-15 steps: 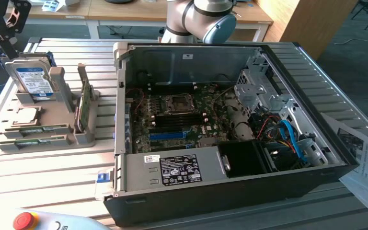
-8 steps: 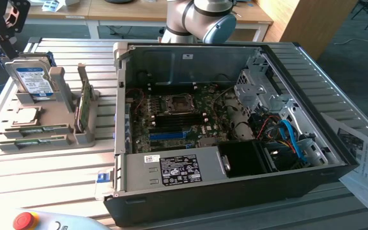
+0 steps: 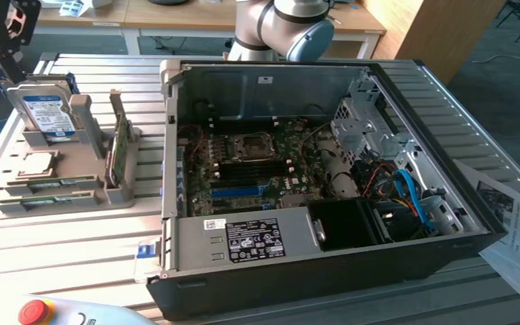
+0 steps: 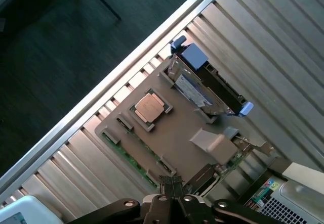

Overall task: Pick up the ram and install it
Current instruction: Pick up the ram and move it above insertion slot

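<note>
Slatted aluminium bench (image 3: 61, 237), desks and dark floor behind. Open desktop case (image 3: 332, 271) on its side, panel off, presumably so the motherboard (image 3: 292, 184) faces up for top-down access. Can make out CPU socket (image 3: 249, 144) with DIMM slots (image 3: 255, 172) just beside it. Slots look unpopulated, hard to be sure.

Grey parts fixture (image 3: 89, 162) at the exterior view's left, just beside the case. Holds hard drive (image 3: 48, 112) upright at the back, CPU (image 3: 36, 164) flat in a recess, and broader green card (image 3: 116, 152) standing in a tall slot. Task's ram (image 3: 48, 200) on its long edge in the low front slot, far side from the drive, top edge exposed. Looks meant to give fingers a clean pinch from above. Similar slot just behind it, holds another stick.

As for the gripper (image 4: 171, 181): above the fixture, pointing down, well clear of every part. Fingers pressed together, nothing between them. Nearest the fixture's ram edge (image 4: 129, 155), not touching. Ram not picked, nothing seated in the board, so task at its start by the look of it.

Red e-stop (image 3: 32, 310) at the bench's near edge.
</note>
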You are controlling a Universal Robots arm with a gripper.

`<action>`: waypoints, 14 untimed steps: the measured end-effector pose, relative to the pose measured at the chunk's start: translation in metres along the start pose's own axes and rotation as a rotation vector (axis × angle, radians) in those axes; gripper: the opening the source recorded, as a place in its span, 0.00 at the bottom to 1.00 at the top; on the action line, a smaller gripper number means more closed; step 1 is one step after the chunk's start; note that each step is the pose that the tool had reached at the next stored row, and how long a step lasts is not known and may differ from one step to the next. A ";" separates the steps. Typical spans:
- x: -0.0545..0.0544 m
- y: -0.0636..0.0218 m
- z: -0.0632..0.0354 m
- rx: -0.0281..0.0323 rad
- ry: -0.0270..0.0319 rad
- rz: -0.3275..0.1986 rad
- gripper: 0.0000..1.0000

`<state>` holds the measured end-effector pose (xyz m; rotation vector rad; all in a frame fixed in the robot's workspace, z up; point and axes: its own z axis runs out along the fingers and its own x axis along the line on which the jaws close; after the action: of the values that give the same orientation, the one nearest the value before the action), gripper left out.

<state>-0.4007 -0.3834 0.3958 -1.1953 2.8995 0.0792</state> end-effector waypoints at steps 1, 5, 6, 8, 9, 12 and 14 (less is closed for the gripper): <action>0.000 0.0000 0.0000 -0.0002 0.0005 -0.010 0.10; 0.000 0.0000 0.0000 -0.0013 0.0024 -0.054 0.10; 0.000 0.0000 0.0000 -0.0015 0.0029 -0.064 0.10; 0.000 0.0000 0.0000 -0.0020 0.0039 -0.087 0.10; 0.000 0.0000 0.0000 -0.0023 0.0044 -0.097 0.10; 0.000 0.0000 0.0000 -0.0030 0.0058 -0.129 0.10; 0.000 0.0000 0.0000 -0.0036 0.0069 -0.151 0.10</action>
<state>-0.4008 -0.3833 0.3959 -1.4124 2.8045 0.0796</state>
